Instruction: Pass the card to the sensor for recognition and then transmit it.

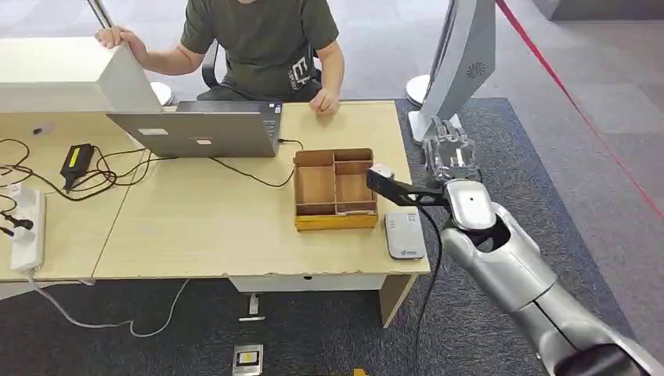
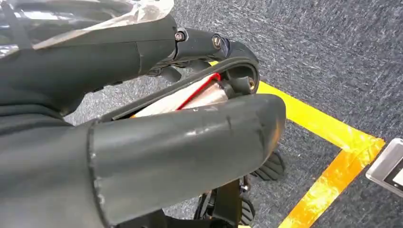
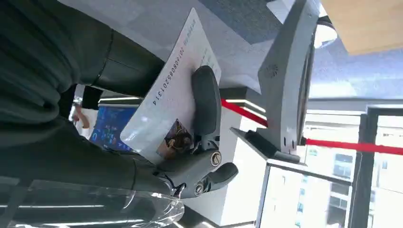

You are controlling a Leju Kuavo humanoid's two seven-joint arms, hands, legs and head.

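The desk [image 1: 196,227] looks like pale matt wood, the tray [image 1: 335,221] like raw wood. The card [image 3: 176,102] is smooth and glossy; the floor carpet [image 1: 313,329] is rough.

A person [image 1: 262,47] sits behind a light wooden desk [image 1: 196,227], one hand on a white box [image 1: 70,74], the other resting on the desk edge. An open grey laptop [image 1: 200,129] stands before them, with a black power brick [image 1: 77,160] and tangled cables to its side and a white power strip [image 1: 27,227] nearby. A wooden divided tray [image 1: 334,188] sits near the desk's end, a white card reader [image 1: 404,235] just beside it. The robot's right hand [image 1: 452,160] hangs off the desk's end, by a white stand [image 1: 462,63].
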